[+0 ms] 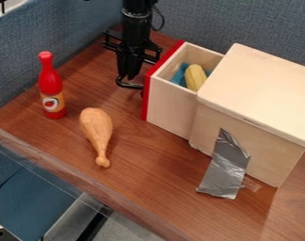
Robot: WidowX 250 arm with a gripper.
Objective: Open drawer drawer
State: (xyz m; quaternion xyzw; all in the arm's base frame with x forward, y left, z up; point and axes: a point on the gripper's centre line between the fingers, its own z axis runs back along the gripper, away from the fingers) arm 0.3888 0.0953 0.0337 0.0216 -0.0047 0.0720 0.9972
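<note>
Jaws nr handle (128, 85) of open drawer (171, 103), prob. for pulling; can't tell if apart. Tape (225, 167) nr drawer prob. anchors cabinet (262, 92).

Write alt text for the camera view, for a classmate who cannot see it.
A black gripper hangs at the red front of an open wooden drawer holding something yellow and something blue. The drawer juts from a wooden box on a brown table, where a red bottle stands and a toy drumstick lies.
</note>
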